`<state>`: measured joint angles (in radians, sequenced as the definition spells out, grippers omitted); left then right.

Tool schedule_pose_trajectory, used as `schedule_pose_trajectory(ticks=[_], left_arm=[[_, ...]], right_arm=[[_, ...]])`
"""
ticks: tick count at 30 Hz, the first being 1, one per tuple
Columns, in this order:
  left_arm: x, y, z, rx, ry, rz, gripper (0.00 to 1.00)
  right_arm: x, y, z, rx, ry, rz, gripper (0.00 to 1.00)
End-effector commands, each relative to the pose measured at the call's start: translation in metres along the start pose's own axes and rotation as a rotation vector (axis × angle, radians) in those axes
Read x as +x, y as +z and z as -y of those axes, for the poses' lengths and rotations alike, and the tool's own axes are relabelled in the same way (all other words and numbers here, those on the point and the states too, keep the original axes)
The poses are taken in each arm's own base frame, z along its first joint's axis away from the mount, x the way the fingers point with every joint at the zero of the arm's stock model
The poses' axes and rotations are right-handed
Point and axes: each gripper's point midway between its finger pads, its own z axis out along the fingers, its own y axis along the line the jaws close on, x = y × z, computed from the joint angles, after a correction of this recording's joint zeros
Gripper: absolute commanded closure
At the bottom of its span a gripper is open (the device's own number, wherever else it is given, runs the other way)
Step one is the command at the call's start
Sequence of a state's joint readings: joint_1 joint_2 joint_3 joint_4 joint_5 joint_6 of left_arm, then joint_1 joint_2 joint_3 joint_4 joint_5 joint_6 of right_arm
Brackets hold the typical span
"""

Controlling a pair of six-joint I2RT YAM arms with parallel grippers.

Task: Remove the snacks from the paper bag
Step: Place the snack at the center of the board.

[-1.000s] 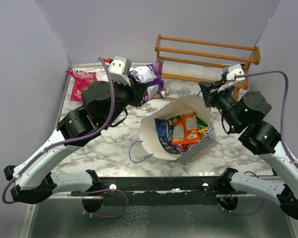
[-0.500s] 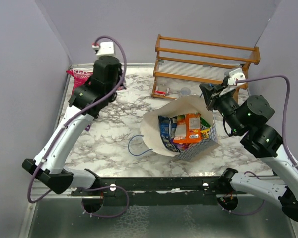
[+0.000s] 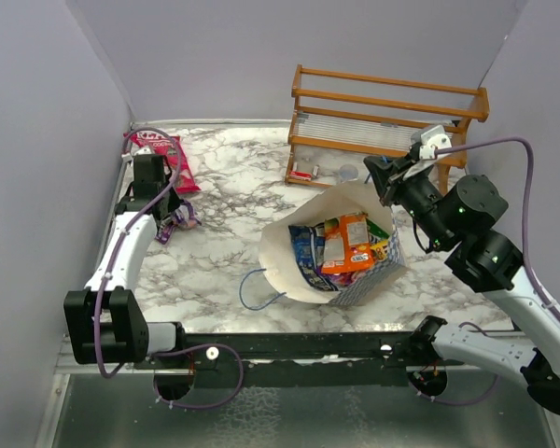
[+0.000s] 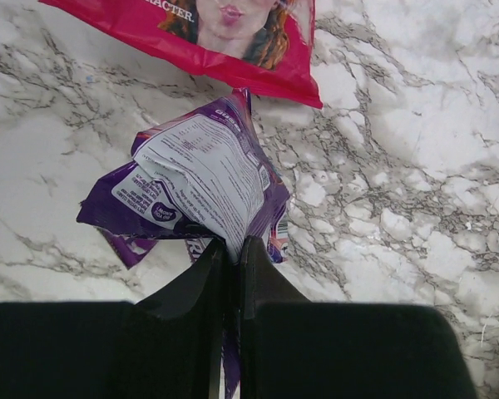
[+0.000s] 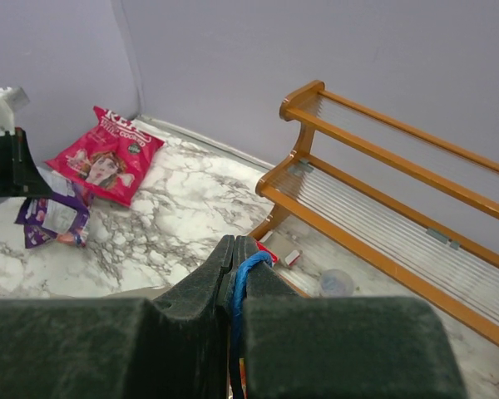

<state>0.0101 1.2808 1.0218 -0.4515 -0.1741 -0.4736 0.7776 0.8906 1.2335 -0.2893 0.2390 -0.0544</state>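
Checkered blue-and-white paper bag sits on the marble bench, its open mouth facing the top camera. Inside it are an orange packet, a blue packet and further packets. At the bag's far rim, the right gripper is closed on the blue cord handle. Well left of the bag, the left gripper is clamped on a purple packet. Farther left and behind the bag, a pink-red bag lies flat on the bench. Directly behind the bag stands a wooden rack.
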Motion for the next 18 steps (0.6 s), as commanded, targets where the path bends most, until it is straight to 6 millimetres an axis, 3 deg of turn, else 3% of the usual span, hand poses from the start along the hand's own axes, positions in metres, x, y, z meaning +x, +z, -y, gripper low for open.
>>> schedule_pose_trajectory(ticks=[1,4,7,11,15,18], left_arm=[[-0.023,0.017,0.019,0.105,0.01,0.091,1.0],[-0.011,0.031,0.001,0.053,0.013,0.042,1.0],[-0.003,0.034,0.004,0.129,0.004,-0.03,1.0],[-0.001,0.027,0.007,0.161,0.002,-0.016,0.64],[-0.005,0.007,0.016,0.228,0.003,0.006,0.29],[-0.009,-0.016,0.03,0.31,0.0,0.007,0.19]], right_arm=[[-0.056,-0.009,-0.001,-0.03,0.037,0.174,0.98],[-0.056,-0.008,-0.002,-0.032,0.04,0.17,0.98],[-0.051,-0.005,-0.002,-0.027,0.046,0.162,0.98],[-0.047,-0.001,-0.004,-0.031,0.044,0.15,0.98],[-0.053,-0.003,0.0,-0.014,0.054,0.188,0.98],[-0.064,0.0,-0.003,-0.033,0.04,0.221,0.98]])
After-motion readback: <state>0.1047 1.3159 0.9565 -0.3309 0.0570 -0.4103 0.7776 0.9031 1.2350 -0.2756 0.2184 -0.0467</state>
